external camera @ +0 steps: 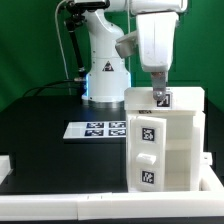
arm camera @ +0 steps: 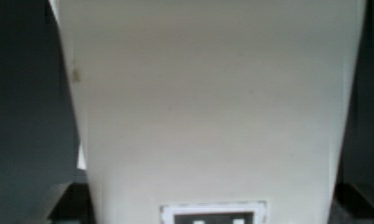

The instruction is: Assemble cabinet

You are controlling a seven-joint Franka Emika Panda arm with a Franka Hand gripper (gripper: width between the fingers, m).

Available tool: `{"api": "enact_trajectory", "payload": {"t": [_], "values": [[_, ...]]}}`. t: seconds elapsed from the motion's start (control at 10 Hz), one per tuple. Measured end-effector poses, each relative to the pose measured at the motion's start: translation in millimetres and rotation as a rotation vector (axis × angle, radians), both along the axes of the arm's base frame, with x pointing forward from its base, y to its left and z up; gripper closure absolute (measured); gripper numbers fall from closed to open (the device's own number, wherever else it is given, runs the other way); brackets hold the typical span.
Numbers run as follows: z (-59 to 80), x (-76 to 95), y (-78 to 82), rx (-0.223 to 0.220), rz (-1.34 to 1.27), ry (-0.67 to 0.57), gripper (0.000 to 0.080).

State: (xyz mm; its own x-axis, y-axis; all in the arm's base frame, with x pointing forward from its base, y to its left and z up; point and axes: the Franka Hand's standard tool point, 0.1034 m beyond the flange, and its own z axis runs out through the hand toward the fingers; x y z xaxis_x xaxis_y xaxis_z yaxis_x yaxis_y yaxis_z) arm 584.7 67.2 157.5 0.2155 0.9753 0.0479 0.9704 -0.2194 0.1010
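Exterior view shows us the white boxy plastic cabinet (external camera: 160,138) standing largely built — what remains we can't judge; the gripper (external camera: 159,97) meets its top, fingers' state unclear.

The cabinet (external camera: 163,140) stands upright on the black table (external camera: 45,120), at the exterior view's right and near the front edge. The gripper (external camera: 158,94) reaches down onto its top; whether its jaws grip is unclear. The marker board (external camera: 97,130) lies flat just left of the cabinet. The arm's base (external camera: 103,60) stands far behind.
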Motion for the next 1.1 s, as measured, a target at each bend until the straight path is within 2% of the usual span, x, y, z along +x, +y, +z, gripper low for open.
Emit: {"api": "enact_trajectory", "payload": {"t": [0.1, 0.4, 0.7, 0.9, 1.1], "values": [[0.0, 0.0, 0.0, 0.002, -0.017, 0.000, 0.0242], [-0.5, -1.2, -4.2, 0.045, -0.334, 0.023, 0.0242], [-0.9, -0.3, -3.5, 0.084, -0.633, 0.016, 0.0242], [-1.0, 0.3, -1.1, 0.126, -0.862, 0.003, 0.0242], [-0.9, 0.7, 1.5, 0.145, -0.974, 0.004, 0.0242]]}}
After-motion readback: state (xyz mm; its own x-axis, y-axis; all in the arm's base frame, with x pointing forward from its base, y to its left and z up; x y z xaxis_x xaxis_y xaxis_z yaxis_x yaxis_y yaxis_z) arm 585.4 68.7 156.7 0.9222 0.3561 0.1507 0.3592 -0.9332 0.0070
